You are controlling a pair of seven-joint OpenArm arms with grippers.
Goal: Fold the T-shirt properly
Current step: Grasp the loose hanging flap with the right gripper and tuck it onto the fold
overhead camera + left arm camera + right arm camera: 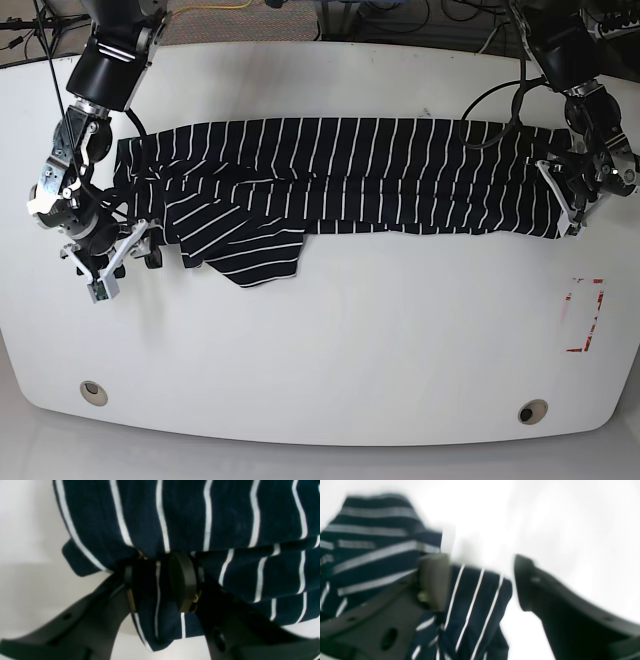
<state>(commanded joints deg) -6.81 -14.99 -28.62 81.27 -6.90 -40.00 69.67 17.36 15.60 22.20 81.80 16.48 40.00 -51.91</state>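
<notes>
The T-shirt (340, 175) lies on the white table (350, 340) as a long band that goes across from one side to the other, in the far half of the table. It is dark navy with thin white stripes. Only the base view shows this whole shape: the band is folded along its length, and near its end on the view's left a loose flap (250, 255) hangs toward the near edge with its stripes running slanted.

The left wrist view shows what the base view cannot: the left gripper (162, 580) has its two black fingers a little apart at the striped fabric, and the cloth lies unsqueezed between the pads and comes out below them. In the base view this gripper (575, 195) sits at the band's end on the view's right, at the fabric edge.

The right wrist view is blurred. There the right gripper (482, 582) has its fingers spread apart; a fold of the shirt lies between them, against one pad (435, 582), while the other finger (527, 585) stands apart from the cloth. In the base view it (115, 255) is beside the band's other end.

A red rectangular mark (585, 315) is on the table, well apart from the shirt.
</notes>
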